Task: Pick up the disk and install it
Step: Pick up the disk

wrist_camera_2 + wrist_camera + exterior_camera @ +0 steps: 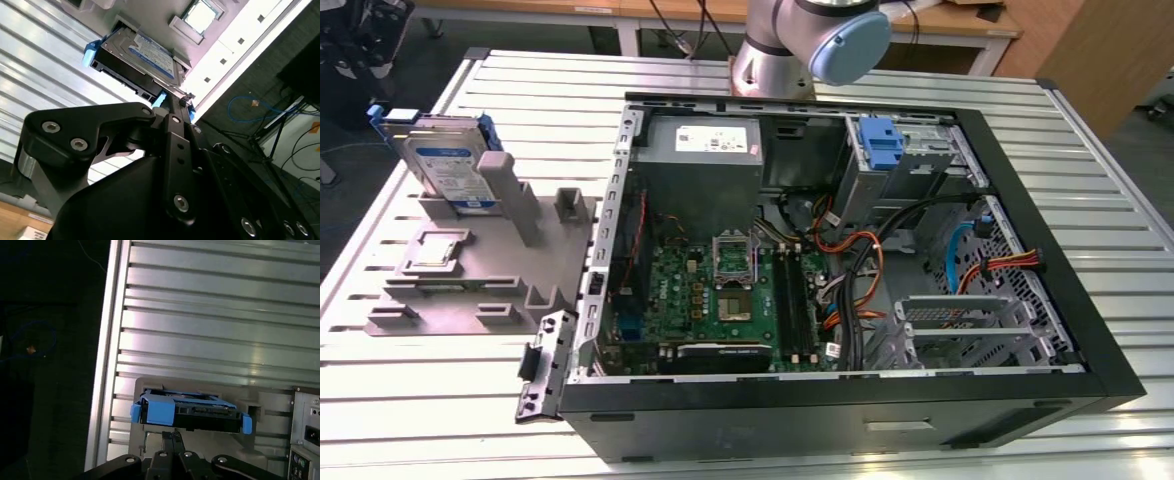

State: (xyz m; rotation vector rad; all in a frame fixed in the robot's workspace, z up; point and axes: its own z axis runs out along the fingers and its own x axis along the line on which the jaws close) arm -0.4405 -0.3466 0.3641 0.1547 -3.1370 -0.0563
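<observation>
The disk (451, 165) stands on edge in a slot of the grey holder (467, 275), near the far corner of the ribbed table (440, 400) at the exterior view's left. Its blue carrier bracket frames the labelled silver body. A small square chip (438, 250) lies flat on the same holder. The open computer case (787, 425) takes up the middle of the table, and the arm (794, 45) rises from the table's far edge. In both wrist views the gripper (176, 100) (172, 432) has its fingers drawn close together with nothing between them. The tips sit just beside the bracket's edge (whether they touch it cannot be told).
</observation>
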